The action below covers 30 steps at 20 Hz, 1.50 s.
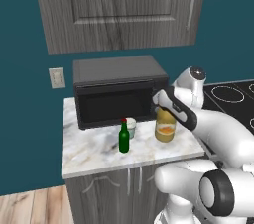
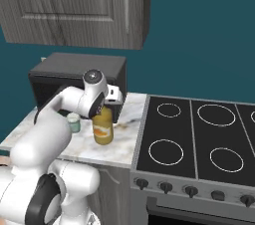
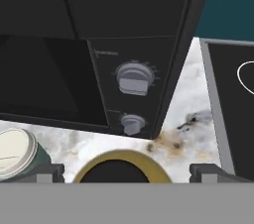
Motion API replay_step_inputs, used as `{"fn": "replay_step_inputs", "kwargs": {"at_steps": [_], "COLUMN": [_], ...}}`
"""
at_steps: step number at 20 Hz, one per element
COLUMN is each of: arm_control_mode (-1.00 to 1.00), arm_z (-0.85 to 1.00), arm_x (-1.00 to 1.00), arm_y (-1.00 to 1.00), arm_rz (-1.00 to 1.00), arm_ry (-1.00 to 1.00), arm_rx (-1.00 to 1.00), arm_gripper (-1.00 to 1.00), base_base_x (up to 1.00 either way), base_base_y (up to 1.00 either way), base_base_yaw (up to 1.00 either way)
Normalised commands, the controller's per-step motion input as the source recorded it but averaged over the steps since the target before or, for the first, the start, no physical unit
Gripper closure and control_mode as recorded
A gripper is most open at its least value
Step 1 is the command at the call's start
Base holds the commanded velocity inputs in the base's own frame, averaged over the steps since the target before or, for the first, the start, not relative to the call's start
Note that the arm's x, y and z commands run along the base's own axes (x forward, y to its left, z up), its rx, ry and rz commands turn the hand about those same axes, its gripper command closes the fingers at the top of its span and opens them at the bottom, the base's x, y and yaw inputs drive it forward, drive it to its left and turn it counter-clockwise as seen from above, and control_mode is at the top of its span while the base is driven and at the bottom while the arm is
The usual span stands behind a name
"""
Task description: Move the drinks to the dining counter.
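Hand view looks down on the squat amber jug [image 3: 118,167], its black cap cut off by the lower edge, between the two spread fingers [image 3: 51,172], which grasp nothing. From the left base view the arm hides the jug's top. The small green bottle [image 1: 124,137] stands on the marble surface [image 1: 94,151] before the microwave [image 1: 119,89].

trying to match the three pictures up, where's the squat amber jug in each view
Left base view: squat amber jug at centre right, partly behind the arm.
Right base view: centre left, under the wrist.
Hand view: bottom centre, seen from above.
Shared landmark: black microwave right behind it.
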Motion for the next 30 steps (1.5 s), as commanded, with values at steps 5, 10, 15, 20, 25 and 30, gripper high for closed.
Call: {"fn": "replay_step_inputs", "kwargs": {"at_steps": [5,10,15,20,25,30], "arm_control_mode": [-1.00,-1.00,-1.00,-1.00,-1.00,-1.00], "arm_z": [-0.27,-0.35,-0.40,-0.27,0.74,1.00], "arm_x": [0.09,0.05,-0.03,-0.44,-0.57,-0.35], "arm_y": [0.00,0.01,0.00,0.00,-0.06,0.00], "arm_rz": [0.00,0.00,0.00,0.00,-0.02,-0.08], "arm_ry": [0.00,0.00,0.00,-0.08,-0.14,-0.03], "arm_rx": [0.00,0.00,0.00,-0.01,0.00,-0.03], "arm_gripper": [-1.00,1.00,1.00,1.00,1.00,1.00], "base_base_x": [0.00,0.00,0.00,0.00,0.00,0.00], "base_base_y": [0.00,0.00,0.00,0.00,0.00,0.00], "base_base_yaw": [0.00,0.00,0.00,0.00,0.00,0.00]}}
